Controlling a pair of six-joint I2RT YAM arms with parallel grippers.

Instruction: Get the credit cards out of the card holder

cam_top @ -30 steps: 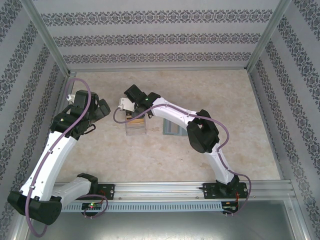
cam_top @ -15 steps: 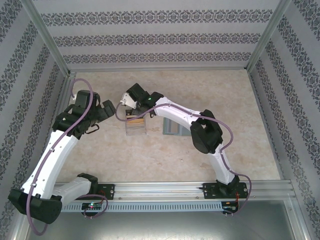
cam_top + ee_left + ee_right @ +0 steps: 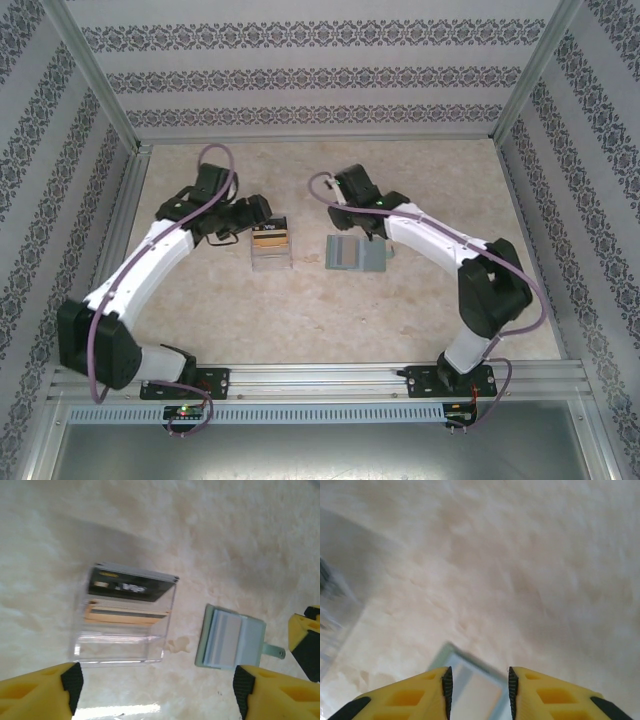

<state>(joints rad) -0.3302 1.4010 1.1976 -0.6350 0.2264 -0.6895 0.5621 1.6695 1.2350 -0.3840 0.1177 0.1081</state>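
Overhead view. Two arms are reaching over the pale marbled counter (image 3: 420,310). The card holder (image 3: 352,254) is lying open and flat near the middle of the counter, its two grey-green and blue-grey panels side by side. Just to its left, apart from it, a clear plastic box (image 3: 271,262) is sitting on the counter. The credit cards (image 3: 270,238), black and orange, are resting at the far end of that box. The left claw (image 3: 258,215) is hanging at the far left corner of the box. The right claw (image 3: 370,230) is hanging over the far edge of the card holder.

Left wrist view. The left claw (image 3: 155,692) is standing wide open, its yellow fingers (image 3: 40,690) spread to the two lower corners, and it is holding nothing. The box (image 3: 120,650) is lying below it. Inside, a black card (image 3: 127,587) is showing above an orange one with a dark stripe. The card holder (image 3: 230,642) is lying to the right, with a small tab at its right edge. One finger of the right claw (image 3: 301,629) is showing at the right border.

Right wrist view. The right claw (image 3: 480,690) is standing open by a narrow gap and is gripping nothing. A pale panel of the card holder (image 3: 470,677) is showing below and between its fingers. The box (image 3: 335,605) is appearing as a blur at the left.
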